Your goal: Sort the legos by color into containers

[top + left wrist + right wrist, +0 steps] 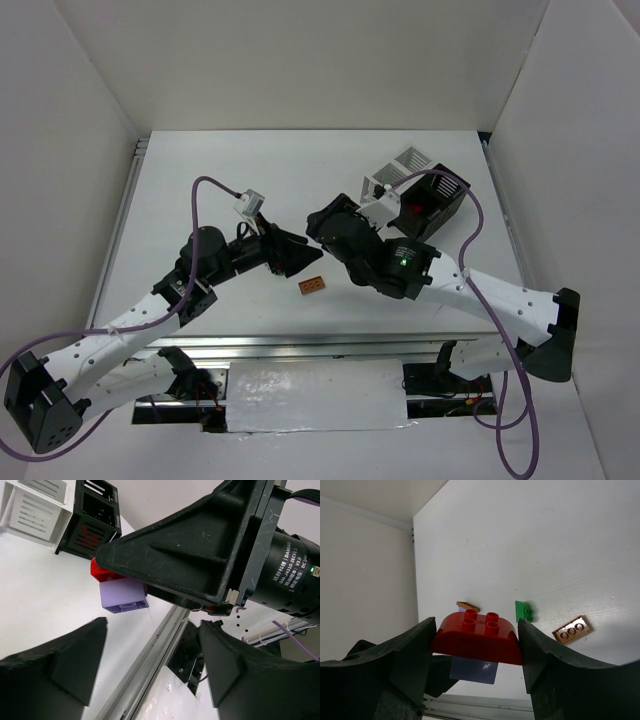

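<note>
- The right arm reaches in from the near right corner, elbow bent, its wrist turned towards the middle of the table; the right gripper is clamped on a red brick, a finger against each of its ends.
- A purple brick is stuck to the underside of the red one; the pair hangs above the table, held at the centre of the scene.
- The left arm stretches from the near left corner to meet it; the left gripper has its fingers apart with nothing between them, and sits just short of the purple brick.
- The two grippers face each other tip to tip at mid-table — close, though whether they touch cannot be told.
- An orange-brown plate lies flat on the table just on the near side of the grippers; a green lego lies close beside it, and a second orange-brown piece rests a little apart.
- At the far right stand a black container, something red showing inside, and a white container just behind it.
</note>
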Robot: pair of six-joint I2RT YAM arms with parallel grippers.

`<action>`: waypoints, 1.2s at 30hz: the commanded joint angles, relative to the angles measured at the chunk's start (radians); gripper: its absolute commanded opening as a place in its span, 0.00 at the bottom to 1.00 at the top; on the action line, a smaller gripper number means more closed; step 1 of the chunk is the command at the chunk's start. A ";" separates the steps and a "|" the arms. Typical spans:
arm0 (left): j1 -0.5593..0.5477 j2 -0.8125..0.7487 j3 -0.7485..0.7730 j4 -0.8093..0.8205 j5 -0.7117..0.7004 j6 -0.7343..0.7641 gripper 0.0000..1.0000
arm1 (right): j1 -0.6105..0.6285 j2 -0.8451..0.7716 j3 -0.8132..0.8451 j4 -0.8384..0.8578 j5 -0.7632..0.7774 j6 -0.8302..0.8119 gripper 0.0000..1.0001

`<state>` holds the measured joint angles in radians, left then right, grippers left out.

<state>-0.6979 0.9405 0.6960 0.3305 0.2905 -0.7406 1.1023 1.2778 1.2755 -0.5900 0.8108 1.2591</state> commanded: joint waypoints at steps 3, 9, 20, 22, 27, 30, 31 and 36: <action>-0.008 -0.003 0.031 0.090 -0.019 -0.003 0.80 | 0.027 -0.031 0.015 0.044 0.057 0.007 0.00; -0.009 0.000 0.045 0.094 -0.033 0.006 0.68 | 0.053 -0.006 0.045 0.033 0.064 0.011 0.00; -0.009 -0.016 0.043 0.021 -0.080 0.030 0.93 | 0.070 -0.067 -0.004 0.102 0.083 -0.012 0.00; -0.009 -0.017 0.051 0.007 -0.086 0.035 0.95 | 0.070 -0.063 0.004 0.085 0.084 -0.009 0.00; -0.011 -0.020 0.051 0.010 -0.099 0.041 0.90 | 0.071 -0.072 -0.014 0.145 0.042 -0.043 0.00; -0.009 -0.023 0.056 0.031 -0.090 0.040 0.89 | 0.074 -0.055 -0.010 0.154 0.030 -0.049 0.00; -0.011 -0.023 0.057 0.041 -0.080 0.040 0.89 | 0.074 -0.048 -0.004 0.147 0.031 -0.041 0.00; -0.009 -0.025 0.057 0.065 -0.068 0.041 0.70 | 0.076 -0.026 0.007 0.150 0.019 -0.043 0.00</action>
<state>-0.7040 0.9371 0.7090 0.3176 0.2077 -0.7261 1.1687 1.2430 1.2671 -0.4892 0.8204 1.2217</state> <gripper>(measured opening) 0.731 0.703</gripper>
